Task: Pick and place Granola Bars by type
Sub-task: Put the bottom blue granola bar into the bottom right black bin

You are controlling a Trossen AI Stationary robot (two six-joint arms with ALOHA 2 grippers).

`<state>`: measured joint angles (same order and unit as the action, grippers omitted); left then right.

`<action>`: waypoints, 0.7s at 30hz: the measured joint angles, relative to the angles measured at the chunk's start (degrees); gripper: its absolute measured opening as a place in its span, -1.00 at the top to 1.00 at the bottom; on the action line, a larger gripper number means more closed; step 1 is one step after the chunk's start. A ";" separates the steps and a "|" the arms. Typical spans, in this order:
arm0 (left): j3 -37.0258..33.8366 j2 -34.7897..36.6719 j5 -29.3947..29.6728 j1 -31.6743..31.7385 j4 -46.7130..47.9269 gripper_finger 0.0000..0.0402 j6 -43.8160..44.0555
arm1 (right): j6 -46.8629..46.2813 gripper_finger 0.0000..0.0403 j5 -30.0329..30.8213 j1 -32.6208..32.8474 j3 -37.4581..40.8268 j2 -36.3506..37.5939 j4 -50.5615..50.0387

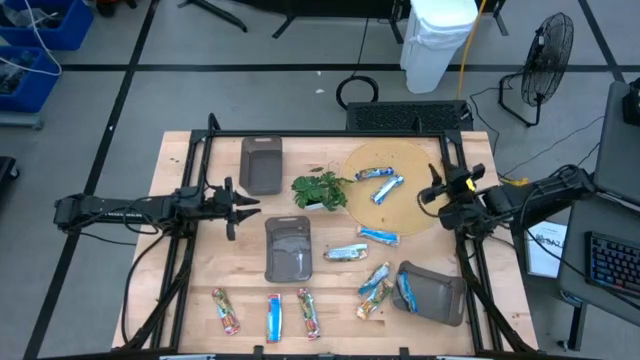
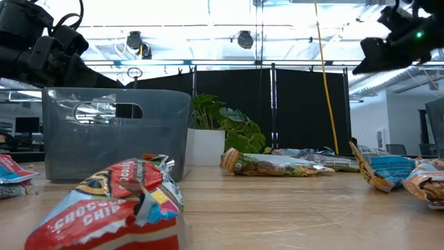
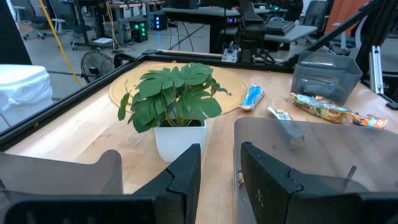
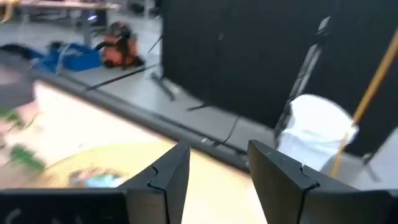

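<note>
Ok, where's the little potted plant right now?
In the high view the plant sits mid-table, between the top tray and the round mat.

We see the plant (image 1: 320,190) mid-counter (image 1: 170,270), a round mat (image 1: 420,215) to its right carrying two bars (image 1: 380,180), trays (image 1: 261,163) to its left and below, three bars (image 1: 272,314) along the near edge.
</note>
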<state>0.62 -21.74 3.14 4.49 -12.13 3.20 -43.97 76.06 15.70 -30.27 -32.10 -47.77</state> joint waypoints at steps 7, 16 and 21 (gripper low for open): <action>0.00 0.00 0.00 -0.01 -0.04 0.41 0.00 | 30.92 0.24 -27.01 -1.45 9.16 3.98 39.19; 0.00 0.00 0.00 -0.02 -0.10 0.41 0.00 | 42.99 0.24 -53.75 -20.41 17.82 4.39 63.71; 0.00 0.00 0.00 0.00 -0.12 0.41 0.02 | 38.49 0.24 -70.79 -35.82 16.45 2.68 62.31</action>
<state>0.62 -21.74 3.14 4.49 -12.25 3.22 -5.48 5.27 -20.12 -13.82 -29.41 14.54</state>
